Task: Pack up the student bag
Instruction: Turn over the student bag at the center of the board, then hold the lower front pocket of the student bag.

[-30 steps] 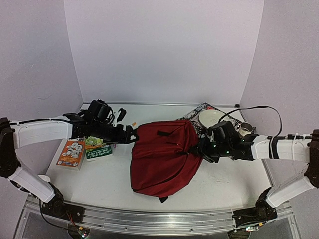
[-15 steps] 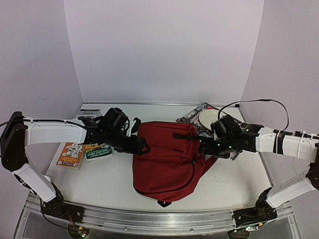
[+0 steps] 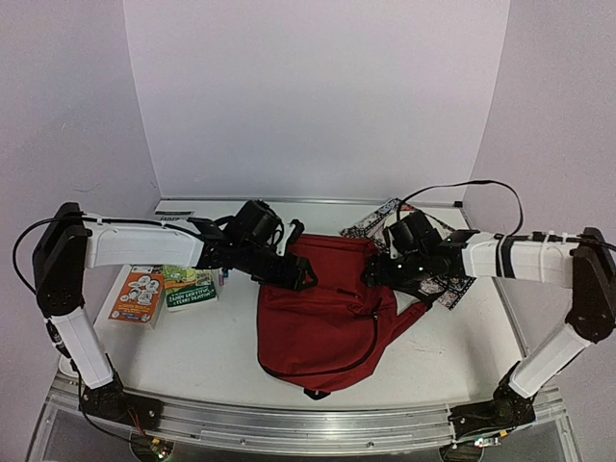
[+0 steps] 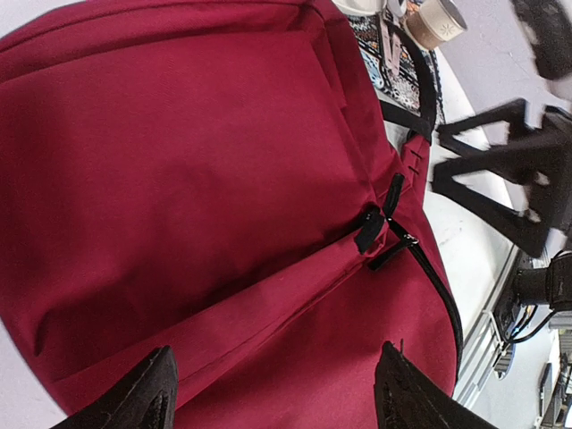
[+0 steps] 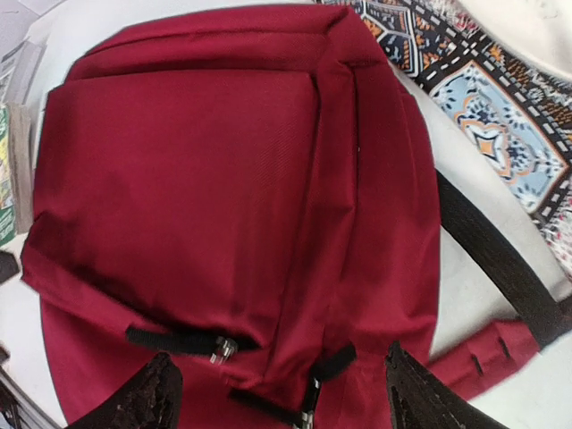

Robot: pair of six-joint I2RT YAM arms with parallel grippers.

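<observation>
hovering at the far left part of the student bag (image 3: 308,332), our left gripper (image 3: 304,281) has its jaws spread and empty. the bag lies mid counter (image 3: 192,361), long axis running far edge to near edge. our right gripper (image 3: 370,277), likewise spread and empty, looks nearer the zipper pulls (image 5: 219,347).

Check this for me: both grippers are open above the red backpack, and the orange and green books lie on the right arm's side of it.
One slip: the orange book and green book lie on the left arm's side of the student bag, as the top external view shows. The left gripper and right gripper are open above it.
</observation>
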